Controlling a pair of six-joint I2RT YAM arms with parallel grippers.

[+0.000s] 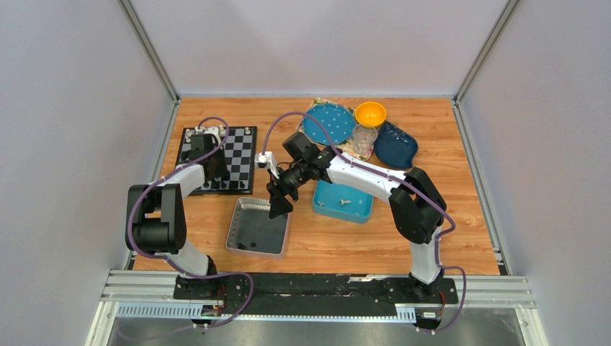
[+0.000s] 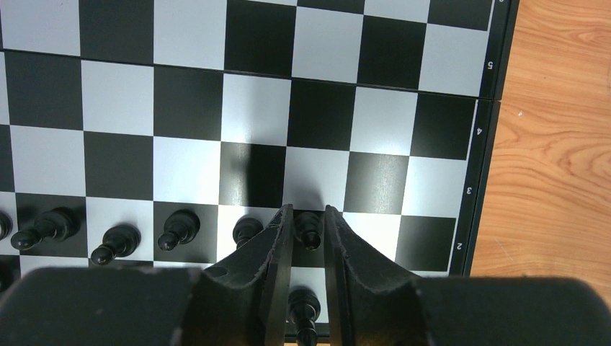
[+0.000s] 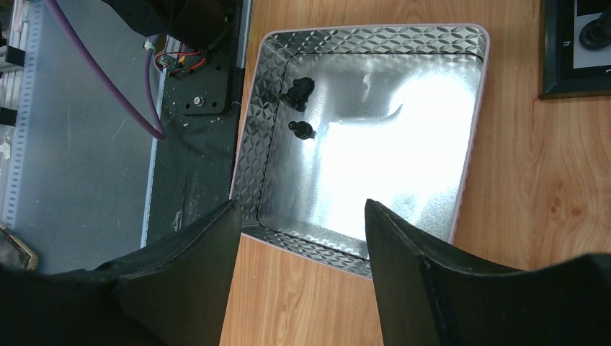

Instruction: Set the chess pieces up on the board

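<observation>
The checkered board [image 1: 241, 155] lies at the far left, with cream pieces [image 1: 215, 130] on its far edge. My left gripper [image 1: 216, 173] is low over its near rows. In the left wrist view it [image 2: 308, 210] is closed narrowly on a black pawn [image 2: 308, 229] standing in the pawn row of the board [image 2: 187, 166], beside other black pawns [image 2: 179, 228]. My right gripper [image 1: 279, 207] is open and empty over the silver tray [image 1: 238, 216]. In the right wrist view it [image 3: 301, 205] hangs above the tray's rim [image 3: 375, 32]; a black knight [image 3: 298, 92] and a black pawn [image 3: 301, 130] lie inside.
A blue tray [image 1: 324, 209] holding small white pieces [image 1: 344, 201] sits right of the silver tray. A blue dotted plate [image 1: 328, 122], an orange bowl [image 1: 369, 113], a clear cup [image 1: 364, 137] and a dark blue bowl [image 1: 395, 146] stand at the back.
</observation>
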